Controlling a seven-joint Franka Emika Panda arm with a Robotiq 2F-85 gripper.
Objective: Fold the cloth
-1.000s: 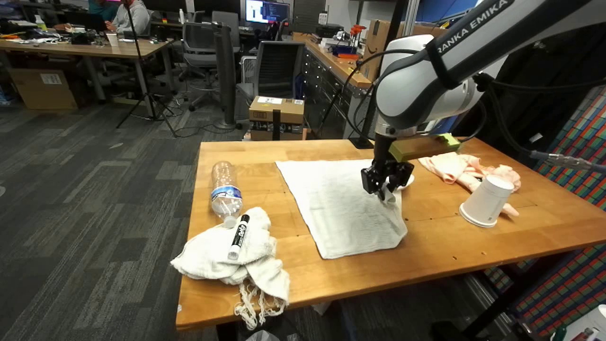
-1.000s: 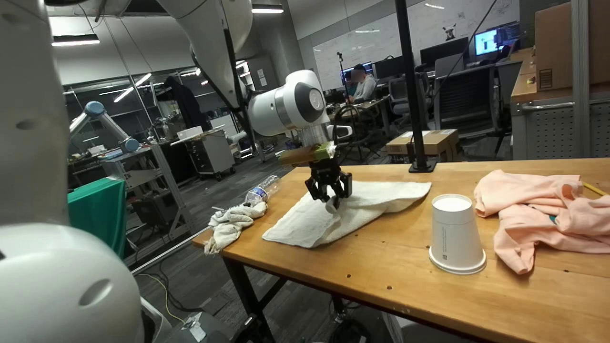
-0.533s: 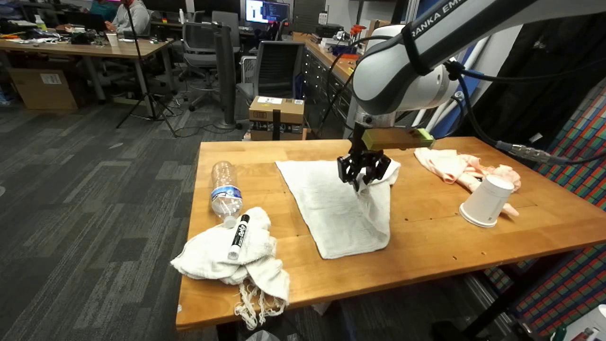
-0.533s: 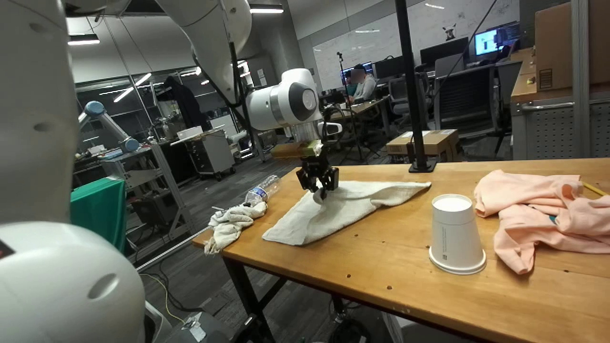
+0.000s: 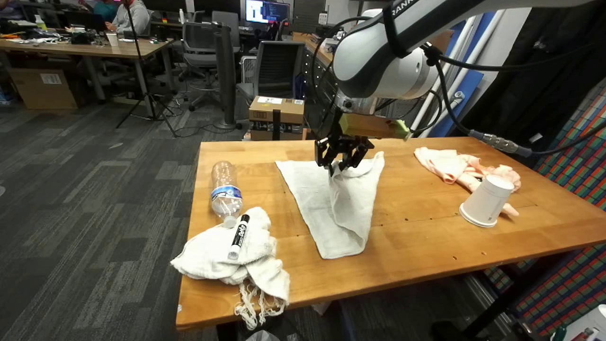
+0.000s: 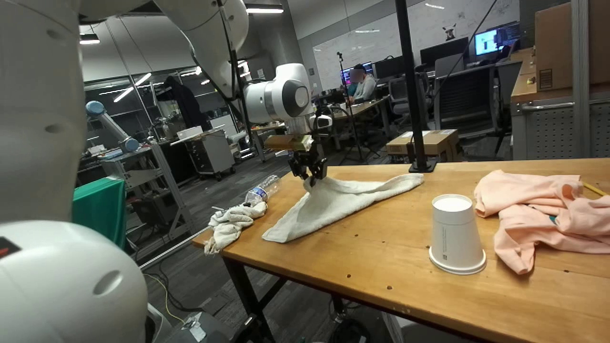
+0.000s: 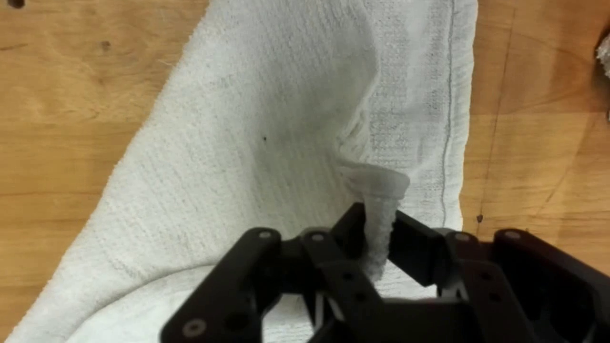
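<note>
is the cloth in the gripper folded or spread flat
Partly folded: in the wrist view the gripper pinches a bunched bit of the cloth, one side lapped over, while a hemmed edge lies flat on the table.

A Franka arm (image 5: 374, 71), a blue-jointed arm (image 6: 112, 126) and a whiteboard (image 6: 405, 38) mark a robotics lab.

Wooden table (image 5: 426, 253), bearing: one clear plastic bottle (image 5: 226, 193), blue label, on its side; one white fringed towel (image 5: 236, 267), crumpled, fringe hanging over the edge; one black-and-white marker (image 5: 239, 237), lying on the towel; one white paper cup (image 6: 457, 236), inverted; one peach fabric piece (image 6: 524, 221), rumpled, beside the cup; one yellow stick (image 6: 594, 189), partly seen. Beyond the table: a cardboard box (image 5: 291, 116); a black tripod (image 5: 147, 94).
</note>
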